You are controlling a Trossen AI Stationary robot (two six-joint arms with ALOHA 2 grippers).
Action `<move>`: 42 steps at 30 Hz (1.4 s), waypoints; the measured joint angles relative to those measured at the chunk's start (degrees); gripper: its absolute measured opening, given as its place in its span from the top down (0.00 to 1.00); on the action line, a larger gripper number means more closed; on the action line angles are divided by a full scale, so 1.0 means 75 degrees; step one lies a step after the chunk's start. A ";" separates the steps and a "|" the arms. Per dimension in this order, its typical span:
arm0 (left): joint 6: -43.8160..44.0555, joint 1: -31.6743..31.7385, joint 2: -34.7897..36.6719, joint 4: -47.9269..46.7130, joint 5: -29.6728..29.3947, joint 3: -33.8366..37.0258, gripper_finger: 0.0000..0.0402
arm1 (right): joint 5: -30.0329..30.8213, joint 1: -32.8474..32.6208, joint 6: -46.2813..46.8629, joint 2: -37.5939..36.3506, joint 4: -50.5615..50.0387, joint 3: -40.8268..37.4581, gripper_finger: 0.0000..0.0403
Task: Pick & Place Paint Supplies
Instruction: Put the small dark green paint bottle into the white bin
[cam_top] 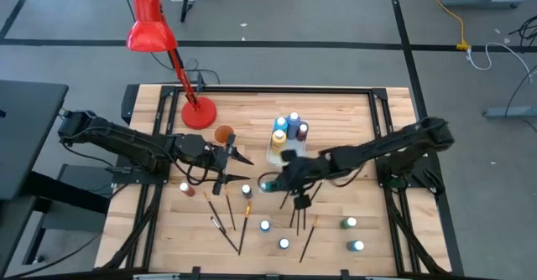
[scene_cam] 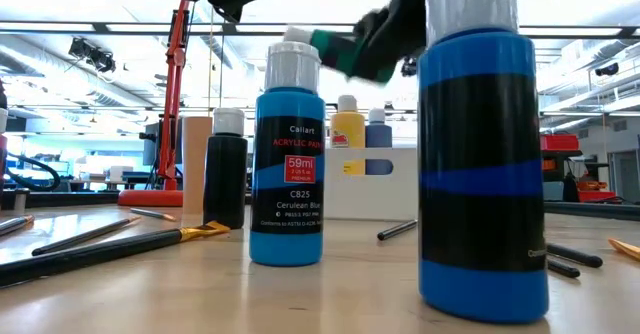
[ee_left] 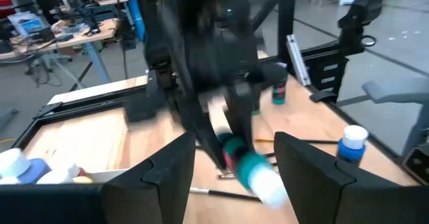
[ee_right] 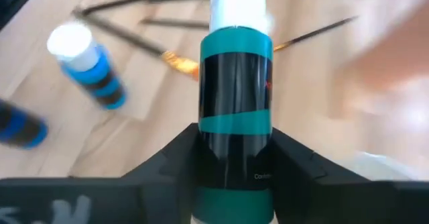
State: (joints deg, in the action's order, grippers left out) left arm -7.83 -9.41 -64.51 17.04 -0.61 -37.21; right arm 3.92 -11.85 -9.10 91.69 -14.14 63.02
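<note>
Right claw [ee_right: 234, 177]: I see it clamped on a teal bottle [ee_right: 236, 96] (white cap), lifted above mid-bench [cam_top: 352, 137].
Left claw [cam_top: 239, 158]: wide, holding nothing, hovering left of centre.
Other bottles [cam_top: 289, 127]: four clustered far of centre, the rest scattered.
Brushes [cam_top: 231, 221]: scattered near edge.

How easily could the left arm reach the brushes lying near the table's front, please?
Probably yes: the left gripper is open and empty above the brushes, with nothing between them.

Teal bottle [ee_right: 236, 83] base hidden between the jaws.
</note>
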 joint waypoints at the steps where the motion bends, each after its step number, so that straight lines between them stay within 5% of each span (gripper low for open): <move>1: 0.0011 0.0000 0.0000 0.0012 -0.0132 0.0000 0.47 | 0.0243 -0.0010 0.0000 -0.0306 -0.0234 0.0002 0.68; 6: -0.0011 0.0000 0.0000 -0.0002 -0.0851 0.0000 0.47 | 0.2111 -0.0402 0.0050 -0.1570 -0.1064 -0.0031 0.69; 9: -0.0198 0.0000 0.0000 0.0014 -0.0988 0.0000 0.47 | 0.2817 -0.0689 -0.0157 -0.2107 -0.0431 -0.0545 0.66; 14: -0.0486 0.0000 -0.0187 0.0472 -0.1005 0.0000 0.47 | 0.3193 -0.0704 -0.1495 -0.2447 0.3884 -0.2542 0.67; 17: -0.0773 0.0000 -0.0519 0.1312 -0.1017 -0.0012 0.47 | 0.2827 -0.0425 -0.2170 -0.2202 0.7314 -0.3644 0.67; 20: -0.0902 0.0001 -0.0900 0.2343 -0.1223 -0.0003 0.47 | 0.2095 -0.0152 -0.2229 -0.1960 0.8988 -0.4301 0.66; 26: -0.0959 0.0211 -0.1694 0.4606 -0.1230 -0.0042 0.47 | 0.1603 0.0110 -0.1782 -0.1899 0.9172 -0.4500 0.65; 32: -0.0203 0.0561 -0.2672 0.4625 -0.0303 -0.0778 0.47 | 0.1524 0.0110 -0.1766 -0.1899 0.9158 -0.4500 0.65; 42: 0.0069 0.0615 -0.3042 0.4587 -0.0038 -0.1288 0.47 | 0.1783 0.0122 -0.1763 -0.1899 0.8849 -0.4497 0.65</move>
State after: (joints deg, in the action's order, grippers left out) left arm -7.32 -4.80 -87.33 51.45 -0.89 -46.87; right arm 17.30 -10.94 -22.33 77.45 52.23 29.30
